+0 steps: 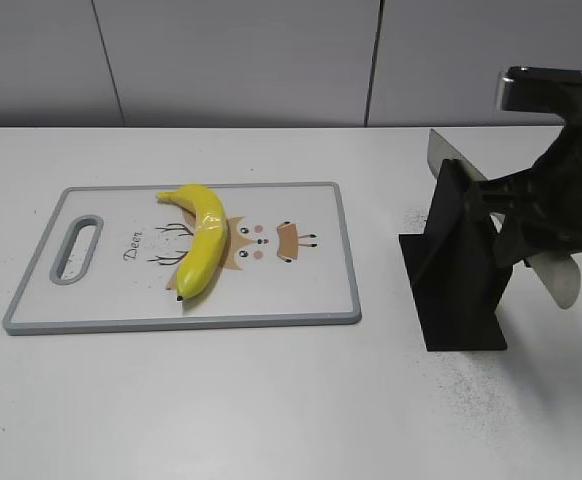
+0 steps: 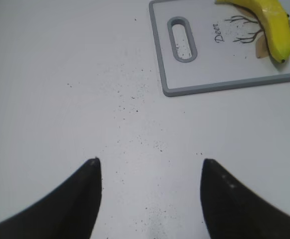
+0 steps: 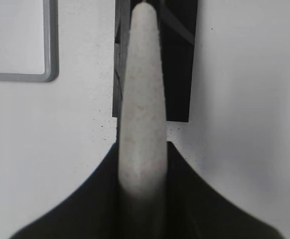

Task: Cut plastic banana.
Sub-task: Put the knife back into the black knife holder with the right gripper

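Note:
The plastic banana (image 1: 203, 245), yellow with dark tips, lies on a white cutting board with a grey rim (image 1: 181, 322); both also show at the top right of the left wrist view, the banana (image 2: 272, 25) and the board (image 2: 219, 88). My right gripper (image 1: 531, 235) is shut on the pale handle of a knife (image 3: 142, 99) that sits in a black stand (image 1: 456, 270). The knife's blade tip (image 1: 439, 150) sticks out above the stand. My left gripper (image 2: 150, 162) is open and empty over bare table, near the board's handle-hole end; it is out of the exterior view.
The black stand (image 3: 180, 59) stands to the right of the board, whose corner (image 3: 50, 74) shows in the right wrist view. The white table (image 1: 271, 410) is speckled with dark specks. A grey wall runs behind.

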Action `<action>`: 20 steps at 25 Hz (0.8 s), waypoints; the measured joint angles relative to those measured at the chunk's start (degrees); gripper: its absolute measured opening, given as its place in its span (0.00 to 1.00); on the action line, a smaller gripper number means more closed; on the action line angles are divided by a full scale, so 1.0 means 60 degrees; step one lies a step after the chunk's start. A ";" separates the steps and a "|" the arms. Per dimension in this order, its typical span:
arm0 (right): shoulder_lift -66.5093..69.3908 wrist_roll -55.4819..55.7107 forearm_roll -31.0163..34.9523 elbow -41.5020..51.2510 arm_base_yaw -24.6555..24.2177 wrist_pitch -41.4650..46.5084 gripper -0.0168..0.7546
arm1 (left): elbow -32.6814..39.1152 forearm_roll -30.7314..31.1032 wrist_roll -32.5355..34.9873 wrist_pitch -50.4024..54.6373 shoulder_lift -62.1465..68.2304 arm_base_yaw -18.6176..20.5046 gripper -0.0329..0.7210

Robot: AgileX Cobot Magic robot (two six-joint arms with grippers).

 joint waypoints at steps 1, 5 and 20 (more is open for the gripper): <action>0.0009 0.0007 0.0025 0.0052 0.0000 -0.0067 0.23 | 0.0000 0.0000 -0.0024 0.0000 -0.0151 0.0000 0.82; 0.0098 0.0085 0.0070 0.0093 0.0000 -0.0234 0.23 | 0.0010 0.0115 -0.0139 -0.0009 -0.0976 0.0000 0.82; 0.0005 -0.0064 0.0650 0.0092 0.0000 -0.0122 0.78 | 0.0010 0.0218 -0.0223 0.0002 -0.1314 0.0000 0.82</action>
